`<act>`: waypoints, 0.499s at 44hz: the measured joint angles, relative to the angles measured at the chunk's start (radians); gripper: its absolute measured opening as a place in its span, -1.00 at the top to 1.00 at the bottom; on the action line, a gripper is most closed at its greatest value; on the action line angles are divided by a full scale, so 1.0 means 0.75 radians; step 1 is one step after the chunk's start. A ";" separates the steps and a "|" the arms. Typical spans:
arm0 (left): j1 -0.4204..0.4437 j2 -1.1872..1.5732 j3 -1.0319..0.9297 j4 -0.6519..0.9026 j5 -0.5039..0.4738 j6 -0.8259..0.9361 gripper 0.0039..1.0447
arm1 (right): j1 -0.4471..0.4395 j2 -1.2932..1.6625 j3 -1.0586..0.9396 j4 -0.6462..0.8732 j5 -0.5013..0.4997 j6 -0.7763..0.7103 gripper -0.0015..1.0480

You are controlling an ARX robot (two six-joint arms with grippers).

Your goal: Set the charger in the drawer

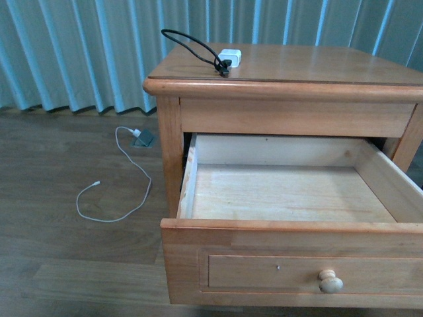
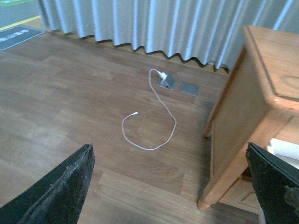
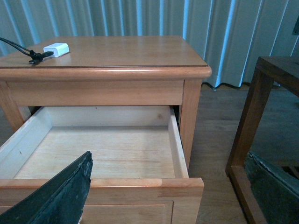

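Observation:
The charger (image 1: 230,57), a small white cube with a black looped cable (image 1: 188,41), lies on top of the wooden nightstand (image 1: 297,66) left of the middle, nearer the front edge. It also shows in the right wrist view as the charger (image 3: 56,49). The drawer (image 1: 291,191) is pulled far out, its pale wood inside bare, with a round knob (image 1: 330,282) on its front. My right gripper (image 3: 168,186) hangs open in front of the drawer's right front corner (image 3: 187,184). My left gripper (image 2: 173,182) is open over the floor, left of the nightstand. Neither arm shows in the front view.
A long white cable (image 1: 112,191) lies looped on the wooden floor, running to a floor socket (image 1: 143,137). Curtains (image 1: 79,46) hang behind. A dark wooden frame (image 3: 254,121) stands right of the nightstand.

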 joint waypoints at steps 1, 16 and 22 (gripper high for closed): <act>-0.016 0.051 0.051 0.000 0.007 0.013 -0.89 | 0.000 0.000 0.000 0.000 0.000 0.000 -0.84; -0.218 0.839 0.920 -0.074 0.079 0.011 -0.89 | 0.000 0.000 0.000 0.000 0.000 0.000 -0.84; -0.251 1.092 1.175 -0.133 0.077 -0.055 -0.89 | 0.000 0.000 0.000 0.000 0.000 0.000 -0.84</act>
